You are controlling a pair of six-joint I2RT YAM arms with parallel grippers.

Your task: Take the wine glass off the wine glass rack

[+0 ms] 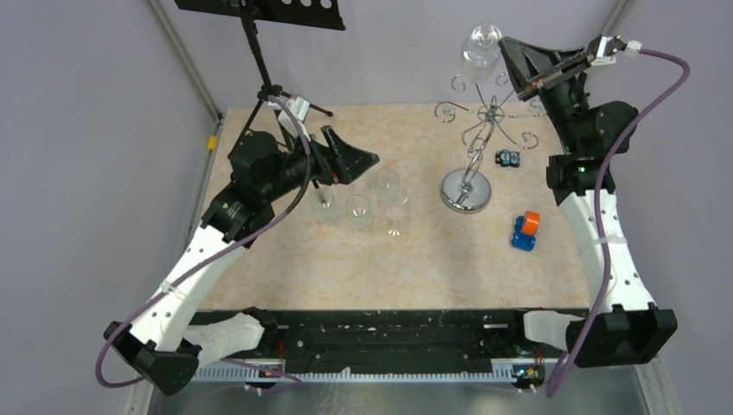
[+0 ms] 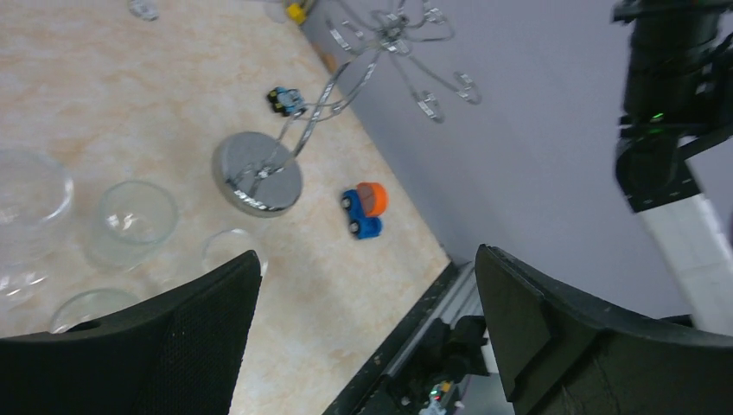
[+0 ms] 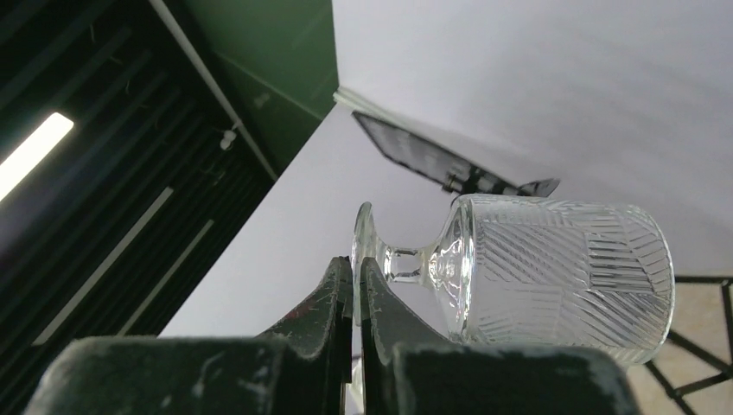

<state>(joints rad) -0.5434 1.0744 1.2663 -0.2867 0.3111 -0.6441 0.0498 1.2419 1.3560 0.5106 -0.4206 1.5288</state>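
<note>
The right fingers (image 1: 525,60) are clenched on the wine glass (image 1: 481,45), high above the wine glass rack (image 1: 468,188). It looks lifted clear; next comes a careful descent to the worktop (image 1: 415,259). Left wrist view: left fingers (image 2: 199,328) spread wide, empty. Only the right wrist view shows the pinch on the glass's foot, with the bowl sideways.

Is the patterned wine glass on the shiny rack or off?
Off. The right claw pinches the clear patterned wine glass by its foot, free of the chrome wire rack.

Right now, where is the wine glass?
Top view: the wine glass is right of centre, above the wine glass rack, its foot pinched in the right gripper.
</note>
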